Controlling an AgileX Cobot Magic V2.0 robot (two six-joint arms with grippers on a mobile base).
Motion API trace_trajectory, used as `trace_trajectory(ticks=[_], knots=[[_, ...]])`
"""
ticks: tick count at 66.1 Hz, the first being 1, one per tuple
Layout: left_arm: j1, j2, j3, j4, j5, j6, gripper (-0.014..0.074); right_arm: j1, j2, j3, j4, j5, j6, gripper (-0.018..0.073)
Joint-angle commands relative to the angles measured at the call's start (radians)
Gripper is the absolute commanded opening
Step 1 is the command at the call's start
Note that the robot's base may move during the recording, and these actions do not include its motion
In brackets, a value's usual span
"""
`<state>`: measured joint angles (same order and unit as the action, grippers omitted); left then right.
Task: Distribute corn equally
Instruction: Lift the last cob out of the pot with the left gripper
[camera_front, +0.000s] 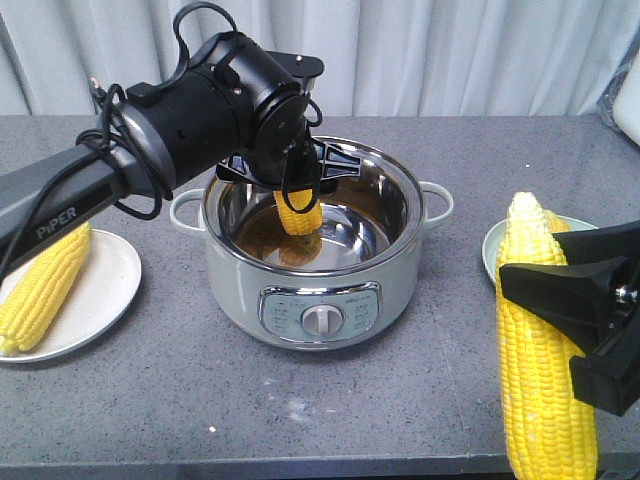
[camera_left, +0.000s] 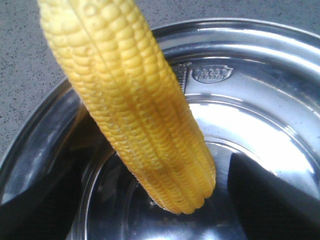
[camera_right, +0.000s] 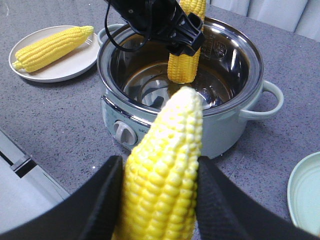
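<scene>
Front-facing view: black left gripper (camera_front: 300, 185) is open around an upright yellow corn cob (camera_front: 299, 214) in the round steel pot (camera_front: 400, 195); black right gripper (camera_right: 160, 195) clamps another cob (camera_right: 167, 140).

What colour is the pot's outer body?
The pot is pale mint green, clearest in the front view.

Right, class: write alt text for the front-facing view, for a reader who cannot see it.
A robot's left hand is open around an upright corn cob in an open steel pot on a grey table. Its right hand grips a second cob near the camera at right; a third cob lies on a white plate at left.
</scene>
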<state>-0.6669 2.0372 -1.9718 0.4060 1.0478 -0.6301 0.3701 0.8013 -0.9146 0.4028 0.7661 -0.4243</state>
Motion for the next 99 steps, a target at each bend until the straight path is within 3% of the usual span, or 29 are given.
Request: trace_trajectory(ticks=[1,26,40,62,76,82,99], knots=[[0.009,-0.040,-0.031,0.018,-0.049,-0.012,0.0580,-0.004,-0.005,-0.025,0.015,-0.062,-0.009,0.0151],[0.009,0.034,-0.031,0.005,-0.175,-0.012,0.0580,-0.004,-0.005,-0.025,0.015,-0.062,-0.009,0.0151],[0.009,0.067,-0.031,0.035,-0.249,-0.012,0.0567,-0.004,-0.005,-0.025,0.015,-0.062,-0.009,0.0151],[0.009,0.074,-0.031,0.048,-0.208,-0.012,0.0320,-0.004,-0.005,-0.025,0.015,-0.062,-0.009,0.0151],[0.009,0.032,-0.031,0.035,-0.194,0.002,0.0293,-0.004,-0.005,-0.025,0.015,-0.062,-0.009,0.0151],[0.009,-0.004,-0.031,-0.003,-0.181,0.054,0.0293,-0.004,-0.005,-0.025,0.015,-0.062,-0.009,0.0151],[0.009,-0.149,-0.031,-0.172,-0.151,0.319,0.0293,-0.004,-0.005,-0.025,0.015,-0.062,-0.009,0.0151]])
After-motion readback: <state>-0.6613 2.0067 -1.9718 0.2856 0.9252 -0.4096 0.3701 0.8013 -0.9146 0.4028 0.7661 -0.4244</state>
